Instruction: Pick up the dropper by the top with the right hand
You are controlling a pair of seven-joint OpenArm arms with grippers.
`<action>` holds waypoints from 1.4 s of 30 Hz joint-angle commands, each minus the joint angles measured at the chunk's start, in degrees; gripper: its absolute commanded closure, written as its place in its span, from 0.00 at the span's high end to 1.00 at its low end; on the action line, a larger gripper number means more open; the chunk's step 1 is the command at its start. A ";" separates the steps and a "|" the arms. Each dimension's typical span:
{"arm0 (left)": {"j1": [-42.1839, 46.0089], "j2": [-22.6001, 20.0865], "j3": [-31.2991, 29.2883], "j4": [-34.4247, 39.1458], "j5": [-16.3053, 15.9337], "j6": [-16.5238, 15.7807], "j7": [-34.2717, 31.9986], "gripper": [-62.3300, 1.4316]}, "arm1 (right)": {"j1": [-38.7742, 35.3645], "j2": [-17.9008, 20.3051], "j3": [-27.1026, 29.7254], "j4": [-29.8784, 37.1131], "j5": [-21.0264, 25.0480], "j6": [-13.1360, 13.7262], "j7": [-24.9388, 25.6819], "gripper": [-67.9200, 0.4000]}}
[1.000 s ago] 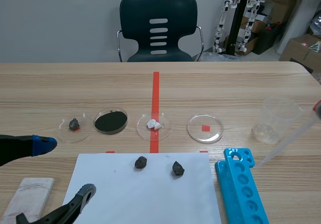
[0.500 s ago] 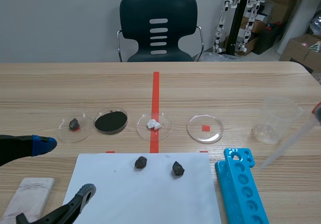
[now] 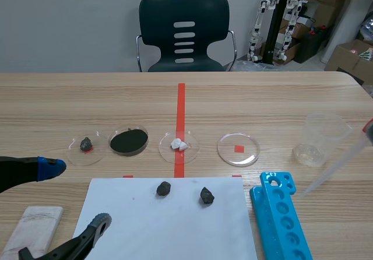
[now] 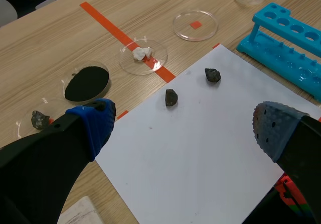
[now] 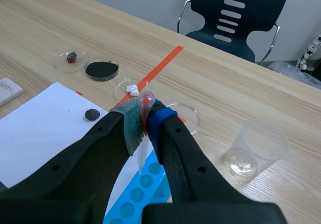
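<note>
1. Just beside the rack's (image 5: 150, 178) far end, my right claw (image 5: 145, 117) is clenched on the dropper (image 5: 142, 152) by its bulb, stem slanting down toward the table (image 5: 225, 91).
2. Across the paper (image 4: 200, 148) from the rack, my left claw (image 4: 184, 126) hangs released, gripping nothing.

Lying in a row across the middle of the wooden table (image 3: 262, 97): stone dish (image 3: 76, 145), black dish (image 3: 145, 140), white-lump dish (image 3: 190, 147), bare dish (image 3: 228, 145). Standing upright to their right, near the table's edge: a clear cup (image 3: 319, 137). Resting nearer the robot, side by side: a white block (image 3: 35, 228), a paper sheet (image 3: 175, 231), a blue rack (image 3: 280, 219), the rack just beside the sheet.
</note>
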 commanded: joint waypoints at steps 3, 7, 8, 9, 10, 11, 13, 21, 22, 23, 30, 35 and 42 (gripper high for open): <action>-0.02 0.28 -0.20 0.55 -0.57 0.33 -0.81 0.92 | 0.37 0.26 0.44 0.22 0.61 0.00 1.07 0.01; -0.02 0.28 -0.20 0.55 -0.57 0.33 -0.83 0.92 | 0.37 0.26 0.44 0.22 0.61 0.00 1.09 0.01; -0.02 0.28 -0.20 0.55 -0.57 0.33 -0.83 0.92 | 0.37 0.26 0.44 0.22 0.61 0.00 1.09 0.01; -0.02 0.28 -0.20 0.55 -0.57 0.33 -0.83 0.92 | 0.37 0.26 0.44 0.22 0.61 0.00 1.14 0.01; -0.02 0.28 -0.20 0.55 -0.57 0.33 -0.83 0.92 | 0.37 0.26 0.44 0.22 0.61 0.00 1.31 0.01; -0.02 0.28 -0.20 0.55 -0.57 0.33 -0.83 0.92 | 0.37 0.26 0.44 0.22 0.61 0.00 1.51 0.01; -0.02 0.28 -0.20 0.55 -0.57 0.33 -0.83 0.92 | 0.37 0.26 0.44 0.22 0.61 0.00 1.92 0.01; -0.02 0.28 -0.20 0.55 -0.57 0.33 -0.83 0.92 | 0.37 0.26 0.44 0.22 0.61 0.00 2.16 0.01; -0.02 0.28 -0.20 0.55 -0.57 0.33 -0.83 0.92 | 0.37 0.26 0.44 0.22 0.61 0.00 2.16 0.01; -0.02 0.28 -0.20 0.55 -0.57 0.33 -0.83 0.92 | 0.37 0.26 0.44 0.22 0.61 0.00 2.16 0.01; -0.02 0.28 -0.20 0.55 -0.57 0.33 -0.81 0.92 | 0.37 0.26 0.44 0.22 0.61 0.00 2.16 0.01; -0.02 0.28 -0.20 0.55 -0.57 0.33 -0.81 0.92 | 0.37 0.26 0.44 0.22 0.61 0.00 2.16 0.01; -0.02 0.28 -0.20 0.55 -0.57 0.33 -0.81 0.92 | 0.37 0.26 0.44 0.22 0.61 0.00 2.16 0.01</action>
